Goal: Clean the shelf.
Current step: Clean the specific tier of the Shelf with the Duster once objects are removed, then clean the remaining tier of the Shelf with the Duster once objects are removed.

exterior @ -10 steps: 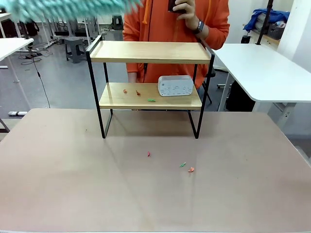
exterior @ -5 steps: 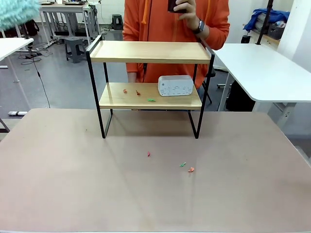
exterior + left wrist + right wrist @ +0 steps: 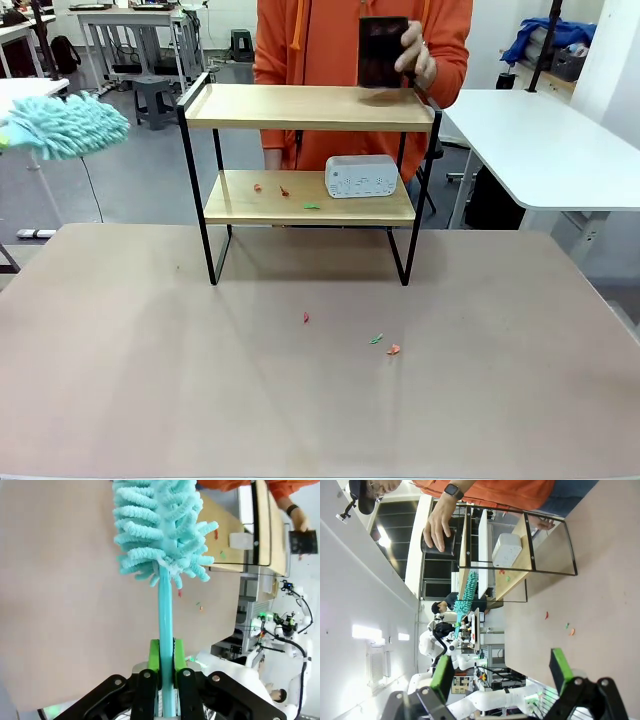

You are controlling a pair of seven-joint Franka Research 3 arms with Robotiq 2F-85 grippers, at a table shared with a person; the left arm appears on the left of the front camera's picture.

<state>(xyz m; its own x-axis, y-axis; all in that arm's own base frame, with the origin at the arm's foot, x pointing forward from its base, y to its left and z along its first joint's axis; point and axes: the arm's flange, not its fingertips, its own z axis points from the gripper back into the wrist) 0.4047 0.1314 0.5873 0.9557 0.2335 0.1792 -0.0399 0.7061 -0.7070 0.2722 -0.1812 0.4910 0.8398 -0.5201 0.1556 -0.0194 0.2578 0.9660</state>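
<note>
1. The left gripper (image 3: 166,649) is clamped on the thin teal handle of a microfiber duster (image 3: 160,525), green pads pressed to either side of the handle.
2. The right gripper (image 3: 501,672) stands wide open with nothing between its fingers.
3. In the front view the duster's fluffy teal head (image 3: 65,127) hangs in the air at the left edge. It is well apart from the shelf and about level with its upper tier.
4. The brown table (image 3: 150,400) carries three small scraps in front of the shelf: a red one (image 3: 306,318), a green one (image 3: 376,339) and an orange one (image 3: 394,349).
5. The shelf (image 3: 300,107) stands upright on its four black legs at the table's far middle.
6. Its lower board (image 3: 240,208) holds a white box-shaped device (image 3: 361,176) toward the right. To the left of the device lie two reddish bits (image 3: 257,187) and a green bit (image 3: 312,206).
7. Behind the shelf stands a person in an orange hoodie (image 3: 330,40).
8. The person's hand (image 3: 418,58) grips a dark container (image 3: 380,52) over the right end of the top board (image 3: 250,107). Whether the container touches the board cannot be told.
</note>
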